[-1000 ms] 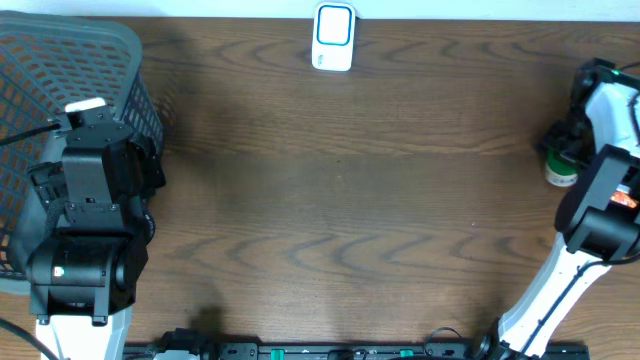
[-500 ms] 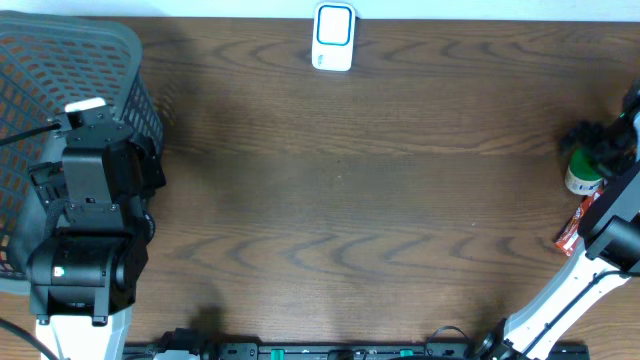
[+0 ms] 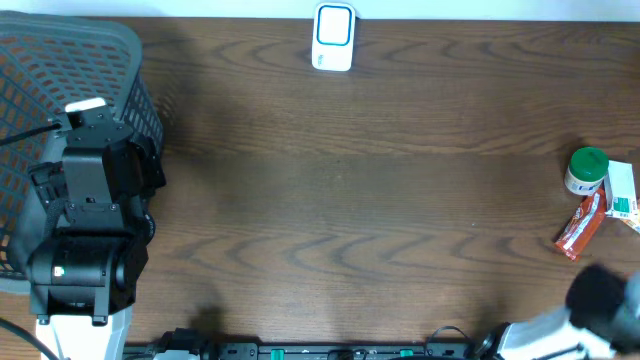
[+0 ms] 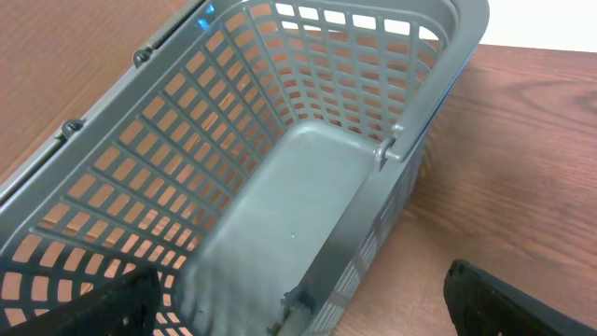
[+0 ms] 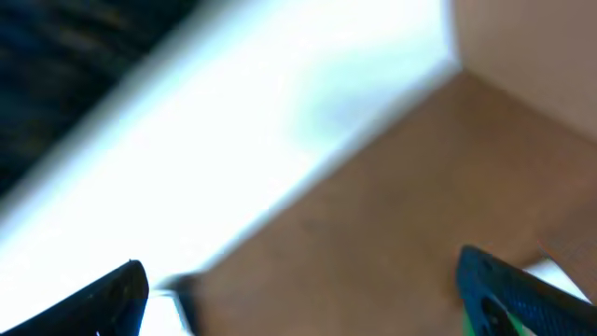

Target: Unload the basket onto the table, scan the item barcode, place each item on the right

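Four small items sit grouped at the right edge of the table point(image 3: 340, 200). Among them are a green-capped bottle point(image 3: 586, 170), a white-and-green box point(image 3: 622, 190) just right of it, and a red packet point(image 3: 581, 227) lying aslant just nearer, its far end by the bottle. None is gripped. Any barcode is too small to make out from overhead.

The scanner point(image 3: 333, 37), white with a blue face, is at the far edge, centre, well apart from the items.

The right arm point(image 3: 600, 300) is a dark blur at the near right corner, nearer than the items. The right gripper point(image 5: 317, 294) shows in a smeared wrist view: fingertips point(image 5: 112, 294) at opposite sides of the frame, jaws spread wide, nothing between them.

The left arm point(image 3: 88, 230) is over the grey basket point(image 3: 140, 90) at far left. The left gripper point(image 4: 312, 303) is also spread wide and empty, with the basket floor and one wall showing between its fingers.
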### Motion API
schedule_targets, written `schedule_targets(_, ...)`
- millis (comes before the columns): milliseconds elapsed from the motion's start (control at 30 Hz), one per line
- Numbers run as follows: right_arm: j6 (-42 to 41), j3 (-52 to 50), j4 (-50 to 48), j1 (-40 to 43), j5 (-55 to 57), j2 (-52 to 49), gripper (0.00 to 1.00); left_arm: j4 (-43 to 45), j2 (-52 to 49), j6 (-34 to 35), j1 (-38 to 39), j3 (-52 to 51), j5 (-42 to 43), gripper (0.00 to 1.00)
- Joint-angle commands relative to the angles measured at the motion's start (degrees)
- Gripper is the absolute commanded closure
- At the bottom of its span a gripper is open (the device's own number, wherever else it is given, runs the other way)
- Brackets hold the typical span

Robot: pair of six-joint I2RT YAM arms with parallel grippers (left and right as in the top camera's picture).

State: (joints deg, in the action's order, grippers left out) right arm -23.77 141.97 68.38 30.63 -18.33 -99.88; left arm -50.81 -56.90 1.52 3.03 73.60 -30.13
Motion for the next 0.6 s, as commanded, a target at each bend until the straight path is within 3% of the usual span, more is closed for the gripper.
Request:
schedule_targets(0, -3.17, -0.17, -0.52, -2.56, -8.11, 4.37, 0.01, 0.04, -0.02, 0.28, -0.33, -0.31, -0.48, 0.04)
schedule_targets(167, -4.90, -0.17, -5.75, -5.31, -15.08, 11.78, 0.01, 0.04, 0.00, 0.28, -0.33, -0.31, -0.48, 0.04)
schedule_targets(300, -4.92, -0.17, -21.66, -6.60, -29.00, 16.94, 0.01, 0.04, -0.02, 0.28, -0.33, -0.31, -0.48, 0.04)
schedule_targets(333, -4.94, -0.17, -31.61, -6.73, -32.70, 18.73, 0.01, 0.04, 0.00, 0.31, -0.33, -0.31, -0.48, 0.04)
schedule_targets(467, -4.94, -0.17, -46.62, -6.73, -32.94, 21.70, 0.01, 0.04, -0.02, 0.28, -0.33, -0.31, -0.48, 0.04)
schedule_targets(567, -4.92, -0.17, -50.75, -6.73, -33.00, 24.11, 0.01, 0.04, -0.02, 0.31, -0.33, -0.31, -0.48, 0.04)
